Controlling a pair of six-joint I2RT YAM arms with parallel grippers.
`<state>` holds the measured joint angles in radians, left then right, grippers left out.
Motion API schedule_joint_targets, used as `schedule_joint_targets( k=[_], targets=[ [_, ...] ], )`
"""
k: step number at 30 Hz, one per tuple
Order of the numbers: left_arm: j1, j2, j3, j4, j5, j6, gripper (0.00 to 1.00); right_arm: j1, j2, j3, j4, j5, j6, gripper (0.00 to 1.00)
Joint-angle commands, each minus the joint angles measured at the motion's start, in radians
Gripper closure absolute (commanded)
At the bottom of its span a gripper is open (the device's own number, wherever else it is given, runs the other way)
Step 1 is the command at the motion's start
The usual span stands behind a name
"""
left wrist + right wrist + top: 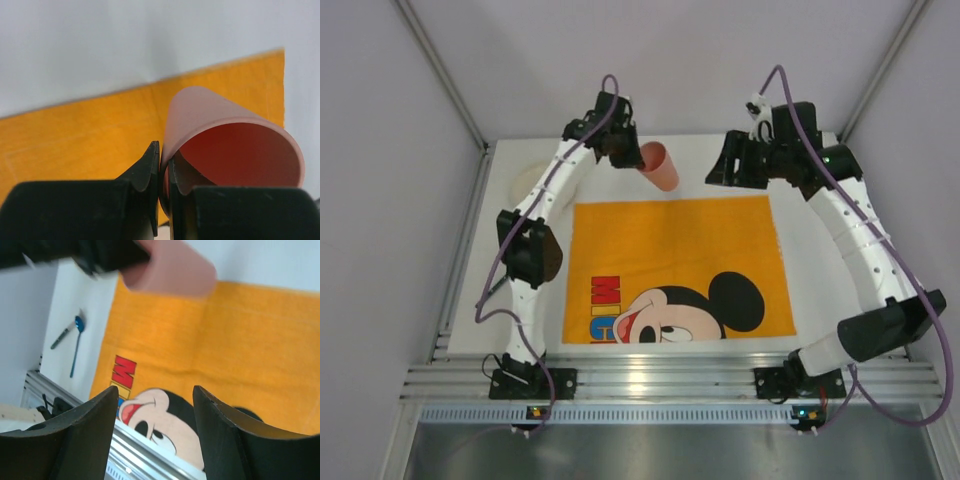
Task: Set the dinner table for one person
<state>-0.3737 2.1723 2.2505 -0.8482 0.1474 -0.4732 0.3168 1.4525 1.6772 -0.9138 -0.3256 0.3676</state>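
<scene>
1 smooth tapered pink cup (pixel 215 115), rim in left end effector (pixel 164 159)

My right wrist view shows the pink cup (pixel 170 272) only as a cropped blur at top; utensils (pixel 78 324) at left include a blue spoon. Overhead, the left arm (pixel 555 178) half-hides a pale plate (pixel 523 180).

Robotics lab cell: white panel walls (pixel 380 200), aluminium rail (pixel 670 382), left arm (pixel 535 215), right arm (pixel 860 240) bolted on.
</scene>
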Motion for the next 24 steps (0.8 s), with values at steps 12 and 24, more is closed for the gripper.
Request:
schedule_joint_targets(
  k=[12, 24],
  targets=[
    [-0.246, -0.2, -0.161, -0.103, -0.011, 0.007, 1.0, 0.126, 0.175, 0.099, -0.075, 0.218, 0.036, 0.43],
    [-0.277, -0.21, -0.16, -0.098, -0.008, -0.001, 1.0, 0.169, 0.167, -0.04, -0.005, 0.217, 0.059, 0.44]
  ],
)
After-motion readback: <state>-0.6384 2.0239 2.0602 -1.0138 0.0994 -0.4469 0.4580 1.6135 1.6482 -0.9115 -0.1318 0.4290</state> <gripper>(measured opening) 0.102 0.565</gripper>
